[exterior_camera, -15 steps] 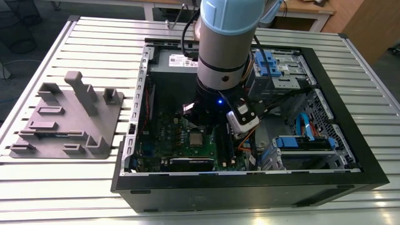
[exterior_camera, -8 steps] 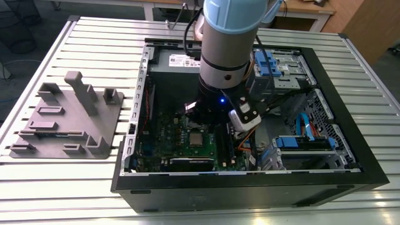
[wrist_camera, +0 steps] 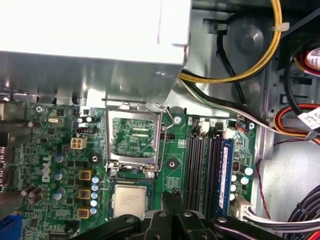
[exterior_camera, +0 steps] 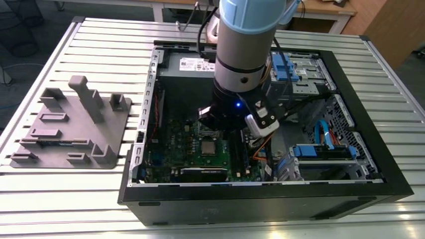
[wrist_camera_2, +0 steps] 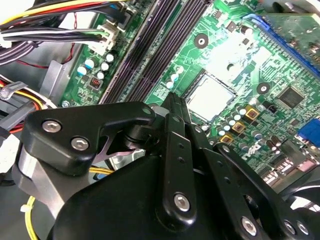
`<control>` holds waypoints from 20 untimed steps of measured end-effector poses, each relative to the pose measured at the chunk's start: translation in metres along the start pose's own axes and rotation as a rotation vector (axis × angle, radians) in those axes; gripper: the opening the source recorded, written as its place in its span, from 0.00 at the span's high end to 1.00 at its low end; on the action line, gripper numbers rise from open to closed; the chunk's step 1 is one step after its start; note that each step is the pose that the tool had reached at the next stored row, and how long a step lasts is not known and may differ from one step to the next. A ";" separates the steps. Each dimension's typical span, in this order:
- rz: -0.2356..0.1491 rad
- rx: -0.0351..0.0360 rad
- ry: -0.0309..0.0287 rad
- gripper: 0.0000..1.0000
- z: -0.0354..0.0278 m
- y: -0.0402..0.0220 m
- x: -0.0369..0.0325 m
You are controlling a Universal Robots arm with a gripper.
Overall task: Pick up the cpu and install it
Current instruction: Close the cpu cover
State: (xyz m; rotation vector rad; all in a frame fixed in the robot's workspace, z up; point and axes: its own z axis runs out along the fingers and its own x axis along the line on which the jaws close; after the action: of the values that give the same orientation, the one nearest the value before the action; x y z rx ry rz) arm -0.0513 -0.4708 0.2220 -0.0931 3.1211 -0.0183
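Pincer (wrist_camera_2: pixel 171 96), clenched on nothing, hangs just beside the cpu (wrist_camera_2: pixel 210 97) lying on the motherboard (wrist_camera_2: pixel 280 70). I judge that flat, square seating matters most, without sideways force.

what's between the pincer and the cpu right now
Nothing loose. In both wrist views only the socket edge and a strip of bare green board separate the pincer from the cpu.

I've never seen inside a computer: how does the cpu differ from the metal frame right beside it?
The cpu is a solid silver-grey square; the metal frame is hollow, green board showing through. The frame looks larger than the cpu. Both are shiny metal on the green motherboard.
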 end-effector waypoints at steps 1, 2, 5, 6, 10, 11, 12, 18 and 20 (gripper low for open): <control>0.000 0.0000 0.0000 0.89 0.0000 0.0004 -0.0004; 0.000 0.0000 0.0000 0.89 0.0001 0.0007 -0.0008; 0.000 -0.0001 0.0000 0.89 0.0001 0.0009 -0.0009; 0.000 0.0001 0.0001 0.89 0.0000 0.0009 -0.0010; 0.000 0.0000 0.0000 0.89 0.0001 0.0030 -0.0013; 0.000 0.0000 0.0000 0.89 0.0001 0.0038 -0.0014; 0.000 0.0001 0.0001 0.89 0.0001 0.0046 -0.0015; 0.000 0.0000 0.0000 0.89 0.0003 0.0120 -0.0027; 0.000 0.0000 0.0000 0.89 0.0005 0.0164 -0.0053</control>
State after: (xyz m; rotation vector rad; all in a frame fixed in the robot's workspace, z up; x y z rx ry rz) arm -0.0469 -0.4541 0.2214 -0.0932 3.1212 -0.0184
